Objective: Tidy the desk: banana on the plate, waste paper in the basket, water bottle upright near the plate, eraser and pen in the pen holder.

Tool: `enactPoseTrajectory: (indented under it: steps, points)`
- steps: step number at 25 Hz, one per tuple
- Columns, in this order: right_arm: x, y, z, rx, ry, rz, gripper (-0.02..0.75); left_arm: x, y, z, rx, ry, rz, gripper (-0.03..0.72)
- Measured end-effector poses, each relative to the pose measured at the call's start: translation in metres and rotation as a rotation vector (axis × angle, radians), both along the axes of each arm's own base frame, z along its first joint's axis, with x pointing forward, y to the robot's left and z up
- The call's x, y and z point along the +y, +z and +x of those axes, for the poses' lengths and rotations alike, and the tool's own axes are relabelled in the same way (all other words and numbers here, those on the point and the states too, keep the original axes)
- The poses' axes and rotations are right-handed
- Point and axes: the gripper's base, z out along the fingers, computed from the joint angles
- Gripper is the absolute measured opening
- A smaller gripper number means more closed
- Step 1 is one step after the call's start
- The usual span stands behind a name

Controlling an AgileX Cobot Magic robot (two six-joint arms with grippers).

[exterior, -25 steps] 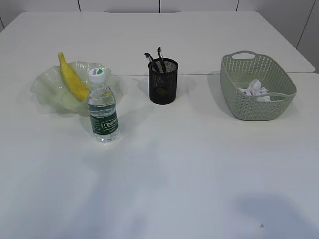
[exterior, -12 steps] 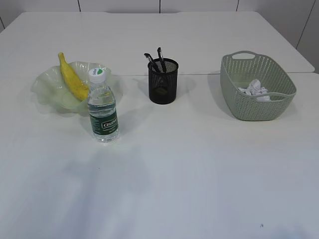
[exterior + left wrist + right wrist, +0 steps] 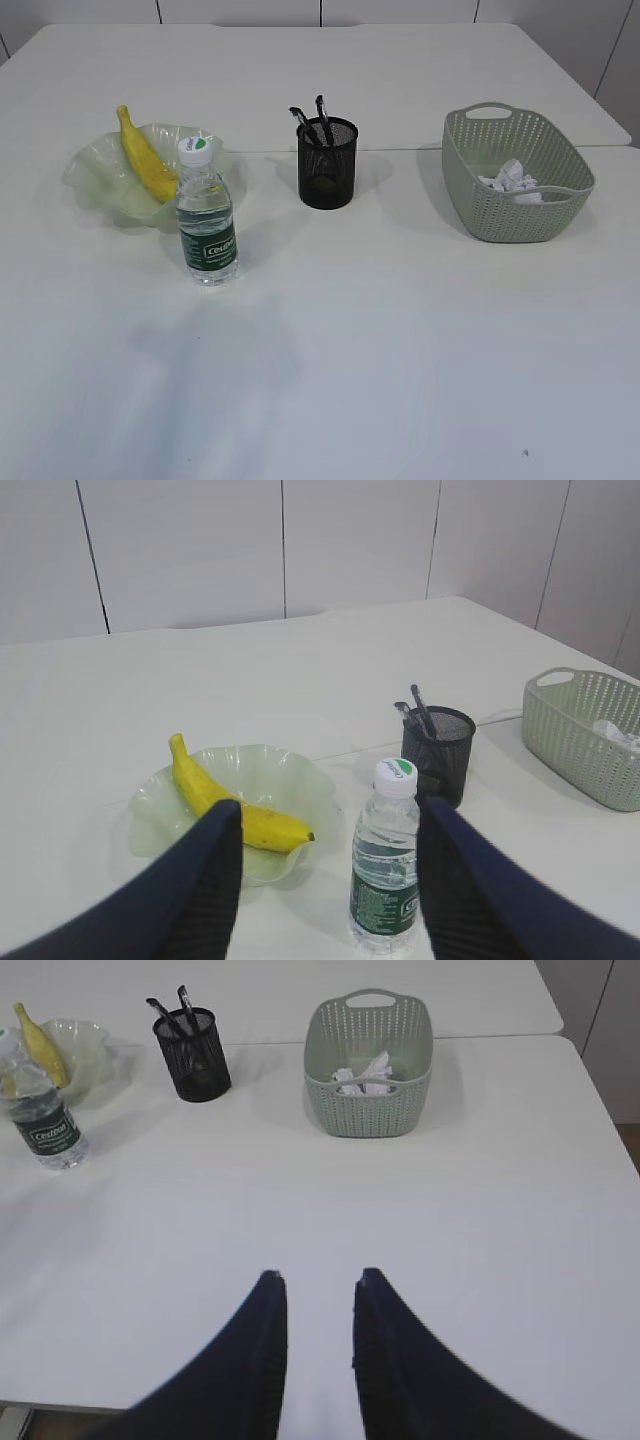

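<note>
The yellow banana (image 3: 145,158) lies on the pale green plate (image 3: 95,185). Right beside the plate the water bottle (image 3: 206,215) stands upright. Two dark pens (image 3: 320,110) stick out of the black mesh pen holder (image 3: 327,170); the eraser does not show. Crumpled waste paper (image 3: 512,180) rests inside the green basket (image 3: 520,215). Neither arm appears in the exterior view. My left gripper (image 3: 328,805) hangs open, back from the bottle (image 3: 385,870), with nothing gripped. My right gripper (image 3: 320,1274) is open by a narrow gap over bare table, empty.
The white table has a seam running behind the pen holder, and a second table adjoins at the back. A wall with panel lines stands beyond. The table's right edge (image 3: 600,1100) drops off past the basket.
The soft shadows on the front of the table have faded, and the one at the lower right is gone. No object has moved.
</note>
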Motion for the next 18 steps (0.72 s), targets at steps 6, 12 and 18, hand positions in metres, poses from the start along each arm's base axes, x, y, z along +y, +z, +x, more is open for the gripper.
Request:
enactPoseTrajectory:
  steps: [6, 12, 18]
  points:
    - [0.001, -0.038, 0.008, 0.072, 0.016, -0.043, 0.178, 0.000, 0.000, 0.000, 0.000, 0.000, 0.000, 0.388]
    - [0.000, -0.069, 0.023, 0.185, 0.018, -0.102, 0.178, -0.001, 0.000, 0.000, 0.003, -0.010, 0.000, 0.388]
    - [0.000, -0.071, 0.031, 0.126, 0.011, -0.106, 0.178, -0.001, 0.000, 0.000, 0.004, -0.012, 0.000, 0.388]
